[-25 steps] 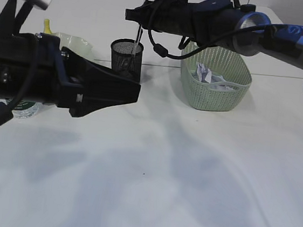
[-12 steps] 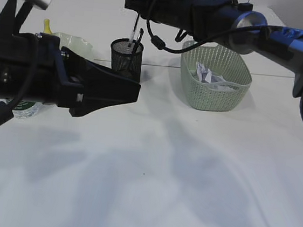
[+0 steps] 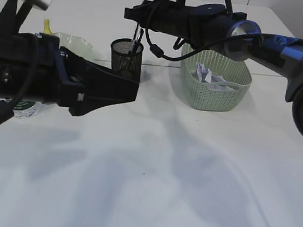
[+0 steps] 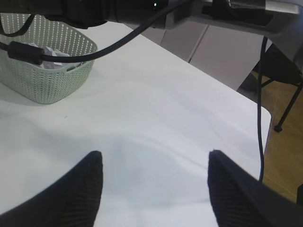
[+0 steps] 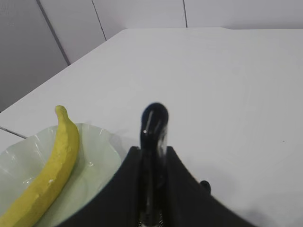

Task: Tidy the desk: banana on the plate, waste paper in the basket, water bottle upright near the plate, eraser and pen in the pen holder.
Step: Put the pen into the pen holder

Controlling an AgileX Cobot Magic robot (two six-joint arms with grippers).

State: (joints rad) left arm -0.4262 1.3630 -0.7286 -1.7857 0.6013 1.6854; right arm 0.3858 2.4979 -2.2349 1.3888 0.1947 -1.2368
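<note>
Pen [image 5: 152,156] is the item in hand: we're on the pen-into-holder step, and it looks like the last one open. Near to far: left tool [image 4: 154,187] parked high over bare counter [image 3: 149,189], jaws wide, holding nothing. Behind the left arm, water bottle [image 3: 24,108] is mostly hidden; we can't tell if it's upright. Mid-depth, basket [image 3: 216,79] has crumpled waste paper [image 3: 205,73] inside, so that one's done. Pen holder [image 3: 126,56] stands left of the basket, with the pen's lower end in its mouth and the shaft leaning slightly. Right tool [image 5: 152,189] sits above the holder, jaws narrow and clamped on the pen's upper part. Eraser not visible; may be inside the mesh cup, can't confirm. Furthest back, banana [image 5: 45,177] lies on the plate [image 5: 97,165], done. Next move, our call: release the pen so it drops into the holder, then lift straight up to avoid tipping the cup.
</note>
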